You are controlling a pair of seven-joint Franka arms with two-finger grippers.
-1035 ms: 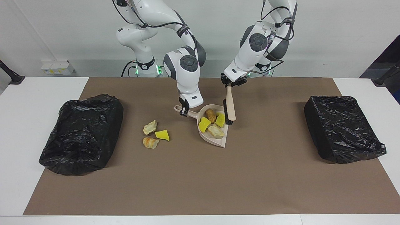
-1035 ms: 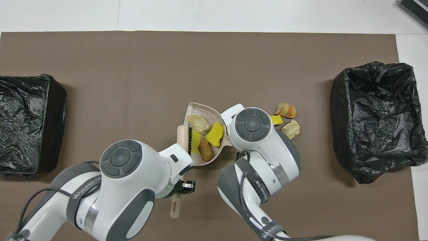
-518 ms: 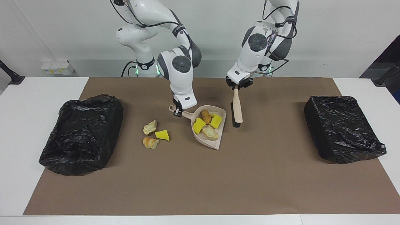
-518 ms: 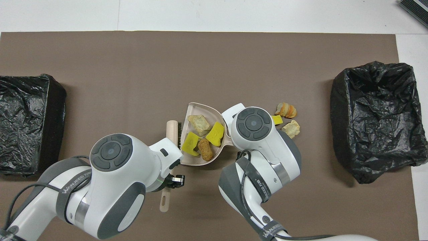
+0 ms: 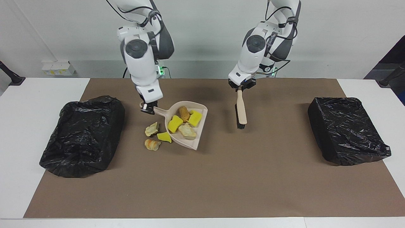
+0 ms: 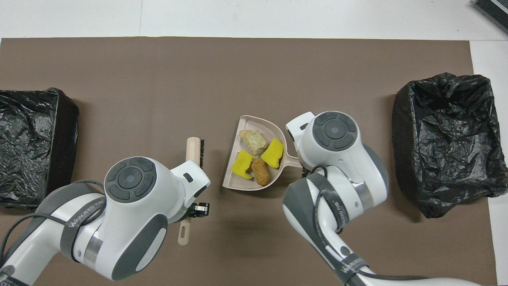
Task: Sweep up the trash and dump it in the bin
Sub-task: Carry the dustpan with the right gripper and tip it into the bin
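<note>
My right gripper (image 5: 148,109) is shut on the handle of the pale dustpan (image 5: 201,129), which it holds well above the mat. In the pan lie two yellow sponge chunks (image 6: 274,153), a beige lump (image 6: 254,140) and a brown cork-like piece (image 6: 260,171). Three scraps of trash lie on the mat beside the pan: a beige lump (image 5: 152,129), a yellow chunk (image 5: 164,136) and a striped bread piece (image 5: 152,144). The right arm hides them in the overhead view. My left gripper (image 5: 240,87) is shut on the brush (image 5: 241,110), which hangs bristles down, apart from the pan.
A black-lined bin (image 5: 84,136) stands at the right arm's end of the brown mat. Another black-lined bin (image 5: 346,129) stands at the left arm's end. White table edge surrounds the mat.
The right gripper has lifted the loaded dustpan and carried it toward the right arm's end, up to the loose scraps. The left gripper has drawn the brush out of the pan, toward its own end.
</note>
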